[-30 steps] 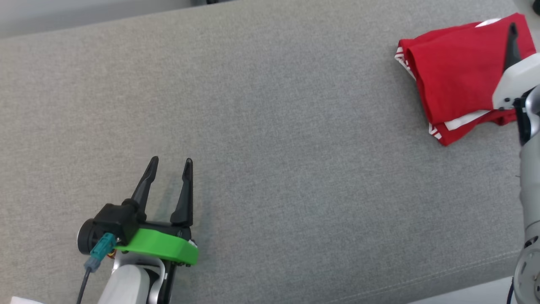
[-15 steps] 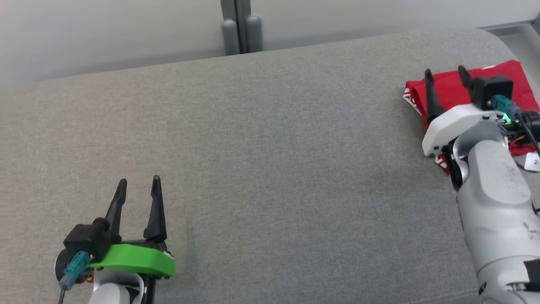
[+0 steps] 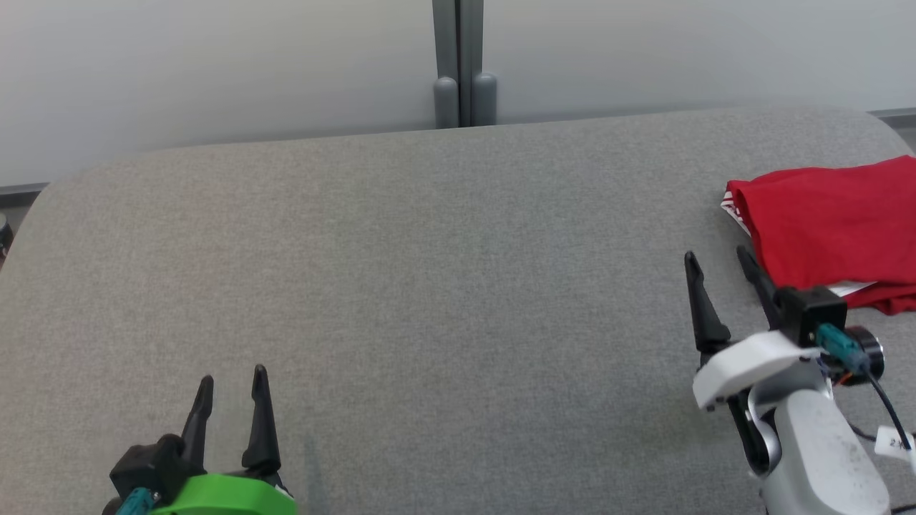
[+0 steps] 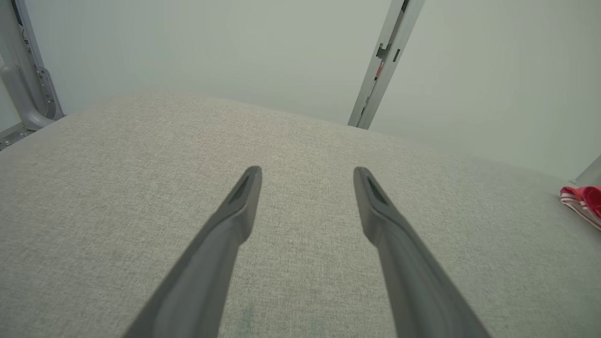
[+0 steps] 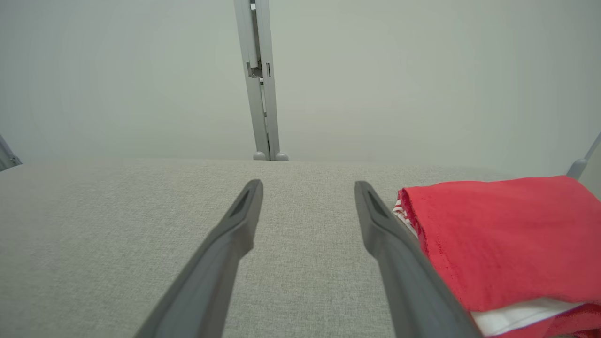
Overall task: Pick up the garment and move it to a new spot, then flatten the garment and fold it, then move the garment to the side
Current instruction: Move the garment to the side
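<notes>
Change: the head camera has tipped up, so the whole picture has shifted. Against the garment (image 3: 823,222), the right gripper (image 3: 715,253) has come off it; earlier it was over the red cloth, now it is beside it, on the near left.
Left gripper (image 3: 232,374): nearest, at the lower left of the head view, on a green mount (image 3: 229,499). Its two fingers stand apart with only table (image 3: 458,250) between them; it holds nothing. It is well apart from the garment.
Right gripper: at the lower right, on a white mount (image 3: 744,361). The fingers are spread and empty. The right finger (image 3: 758,282) is just beside the near left corner of the garment; whether it touches the cloth I cannot tell.
Tag (image 3: 891,443): a small white one, on the cable beside the right forearm.
Garment: red, folded, flat on the right side of the table, and cut by the right edge of the head view. A striped red-and-white edge shows at its left, a white layer at its near edge.
Table: grey fabric top with a rounded far edge.
Post (image 3: 464,64): grey, upright, behind the middle of the far edge.
Wall (image 3: 215,64): pale and plain, farthest.
</notes>
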Tool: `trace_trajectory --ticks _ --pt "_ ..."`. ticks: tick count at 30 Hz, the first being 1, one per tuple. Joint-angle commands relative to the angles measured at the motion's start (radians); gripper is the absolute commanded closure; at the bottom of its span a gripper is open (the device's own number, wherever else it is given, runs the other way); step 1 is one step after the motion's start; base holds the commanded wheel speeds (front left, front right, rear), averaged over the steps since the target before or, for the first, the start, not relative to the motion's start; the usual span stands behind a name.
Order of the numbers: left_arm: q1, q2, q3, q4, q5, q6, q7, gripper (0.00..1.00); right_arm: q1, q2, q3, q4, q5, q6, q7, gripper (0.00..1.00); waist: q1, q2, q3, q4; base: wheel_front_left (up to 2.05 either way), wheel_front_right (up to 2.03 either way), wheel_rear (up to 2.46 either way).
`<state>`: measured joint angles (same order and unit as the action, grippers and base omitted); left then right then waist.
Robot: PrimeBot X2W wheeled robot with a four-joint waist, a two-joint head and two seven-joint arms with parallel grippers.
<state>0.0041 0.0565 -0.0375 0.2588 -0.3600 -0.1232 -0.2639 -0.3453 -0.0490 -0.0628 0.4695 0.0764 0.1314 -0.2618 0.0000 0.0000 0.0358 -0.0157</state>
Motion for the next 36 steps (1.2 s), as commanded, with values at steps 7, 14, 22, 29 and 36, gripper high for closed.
trace_trajectory --ticks 7,14,22,29,36 --pt "0.073 -0.004 -0.005 -0.023 -0.001 0.006 0.000 0.00 0.178 -0.004 0.021 -0.133 0.065 -0.002 -0.004 0.00 0.0000 0.0000 -0.004 -0.001 0.00 0.00 0.00" --pt "0.092 -0.005 -0.004 -0.037 -0.008 0.013 0.000 0.00 0.245 -0.004 0.013 -0.194 0.052 -0.002 -0.004 0.00 0.0000 0.0000 -0.009 -0.005 0.00 0.00 0.00" --pt "0.070 -0.005 -0.014 -0.040 -0.003 0.023 0.000 0.00 0.264 -0.004 0.040 -0.194 0.075 -0.002 -0.004 0.00 0.0000 0.0000 -0.010 -0.006 0.00 0.00 0.00" --pt "0.065 -0.005 -0.014 -0.033 0.009 0.026 0.000 0.00 0.261 -0.004 0.047 -0.180 0.094 -0.002 -0.004 0.00 0.0000 0.0000 -0.012 -0.003 0.00 0.00 0.00" --pt "0.066 -0.005 -0.008 -0.033 0.016 0.025 0.000 0.00 0.260 -0.004 0.048 -0.180 0.110 -0.002 -0.004 0.00 0.0000 0.0000 -0.020 -0.001 0.00 0.00 0.00"
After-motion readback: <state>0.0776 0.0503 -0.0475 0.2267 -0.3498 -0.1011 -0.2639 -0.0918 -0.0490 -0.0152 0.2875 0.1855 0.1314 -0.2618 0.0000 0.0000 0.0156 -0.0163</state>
